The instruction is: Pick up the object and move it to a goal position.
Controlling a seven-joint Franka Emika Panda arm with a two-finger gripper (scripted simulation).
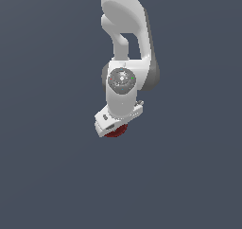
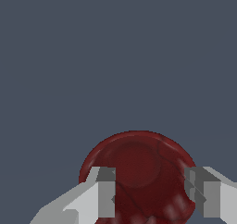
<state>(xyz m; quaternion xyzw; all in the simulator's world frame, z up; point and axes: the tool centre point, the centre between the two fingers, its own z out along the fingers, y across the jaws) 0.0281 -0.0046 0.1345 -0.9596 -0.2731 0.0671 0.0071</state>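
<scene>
Flat slate-grey ground [image 1: 52, 176] fills both views, with no edges, marks or other items on it.

Wrist view, nearest first: two pale grey fingers [image 2: 104, 197] stand one to each side of the dark red object [image 2: 139, 172]. Object reads as a round, glossy, bowl-like form with faint veined texture and a darker centre. The jaws are open, and the gripper [image 2: 150, 195] is not clamped on the object. Lower part of the object runs out of the picture.

Exterior view: white gripper [image 1: 115, 123] sits tilted, its lower end toward the exterior view's left. Only a small red sliver of the object [image 1: 116, 132] shows just under the gripper body; the rest is hidden behind it. Whether the object touches the ground cannot be told from here.

Farther back: round grey wrist joint [image 1: 122, 79] above the gripper, then the white arm [image 1: 124, 15] rising out of the picture's top.
</scene>
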